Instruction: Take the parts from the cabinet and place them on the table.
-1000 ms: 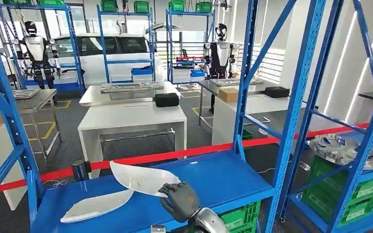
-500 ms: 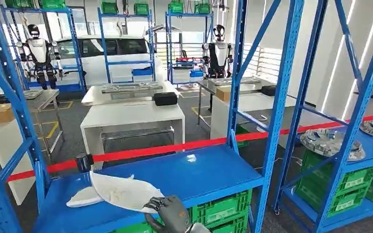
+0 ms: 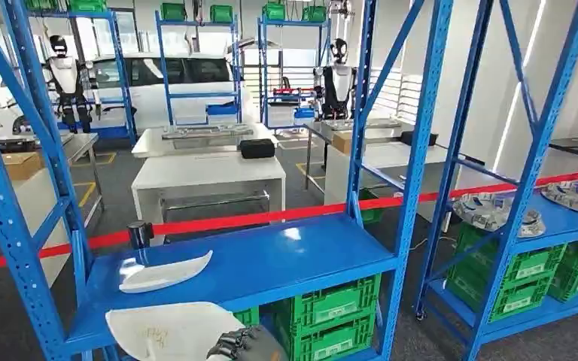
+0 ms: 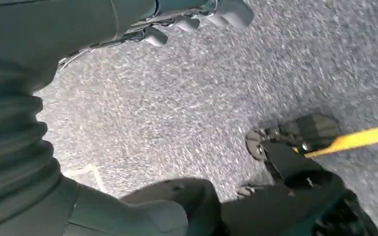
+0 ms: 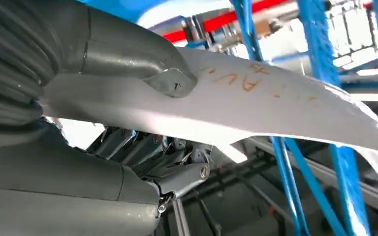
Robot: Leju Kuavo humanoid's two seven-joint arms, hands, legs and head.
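Observation:
My right hand (image 3: 244,347) holds a thin curved white part (image 3: 167,329) low at the front of the head view, out in front of the blue cabinet shelf (image 3: 286,256). In the right wrist view the thumb (image 5: 170,81) presses on top of this part (image 5: 275,105), which bears orange writing, and the fingers (image 5: 142,147) curl beneath it. A second white part (image 3: 165,272) lies on the shelf's left side. My left hand (image 4: 54,49) hangs over grey floor with its fingers apart and holds nothing.
Blue rack uprights (image 3: 414,150) frame the shelf, with green crates (image 3: 331,316) below it. A red barrier tape (image 3: 271,217) runs behind. White tables (image 3: 207,173) stand beyond. The rack to the right carries round metal parts (image 3: 493,212).
The whole picture has shifted, so the camera has moved. My right hand has drawn the white part off the shelf toward me; the other part stays on the shelf.

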